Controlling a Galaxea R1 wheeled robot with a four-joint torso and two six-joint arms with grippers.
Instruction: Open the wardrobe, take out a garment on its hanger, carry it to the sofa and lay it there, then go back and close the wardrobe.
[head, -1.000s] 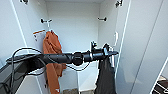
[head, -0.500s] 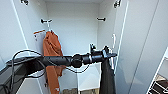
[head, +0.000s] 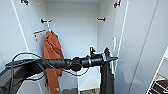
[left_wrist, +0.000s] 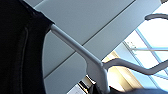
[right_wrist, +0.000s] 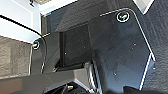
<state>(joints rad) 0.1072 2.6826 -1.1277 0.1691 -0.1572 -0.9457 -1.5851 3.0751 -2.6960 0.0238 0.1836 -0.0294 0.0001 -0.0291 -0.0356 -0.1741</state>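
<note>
The robot's left arm reaches forward, its left gripper (head: 108, 58) clamped on the white hanger (left_wrist: 82, 53), from which the black garment (head: 107, 79) hangs in front of the open wardrobe (head: 75, 32). Behind, an orange hooded garment (head: 51, 58) hangs at the wardrobe's left side. The right gripper's fingers cannot be made out.

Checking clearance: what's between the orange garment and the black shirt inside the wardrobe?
Head view: only the bare white back wall of the wardrobe. The left arm crosses in front, between the orange garment and the black shirt.
</note>
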